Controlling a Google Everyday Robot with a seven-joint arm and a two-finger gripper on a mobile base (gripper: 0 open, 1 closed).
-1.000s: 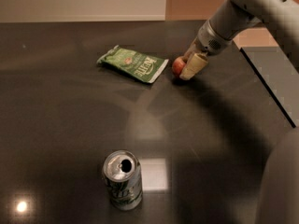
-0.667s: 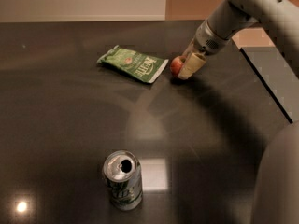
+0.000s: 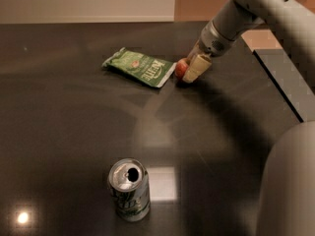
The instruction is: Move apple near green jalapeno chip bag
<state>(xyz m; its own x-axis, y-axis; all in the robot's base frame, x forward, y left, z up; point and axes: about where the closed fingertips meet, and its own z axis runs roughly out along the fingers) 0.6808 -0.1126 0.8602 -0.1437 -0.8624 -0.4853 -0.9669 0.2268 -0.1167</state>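
Note:
The small red apple [image 3: 180,68] sits low at the table surface, right beside the right end of the green jalapeno chip bag [image 3: 140,67], which lies flat in the far middle of the dark table. My gripper [image 3: 191,69] reaches in from the upper right and is opening at the apple. One beige finger [image 3: 196,67] covers the apple's right side, so only its left part shows.
An opened silver-green soda can [image 3: 129,188] stands upright near the front, well away from the bag. The table's right edge [image 3: 275,82] runs diagonally beside the arm. My arm's large grey body [image 3: 290,181] fills the lower right.
The gripper has moved a little to the left with the apple, bringing it closer to the chip bag's right end. The bag and the can have not moved.

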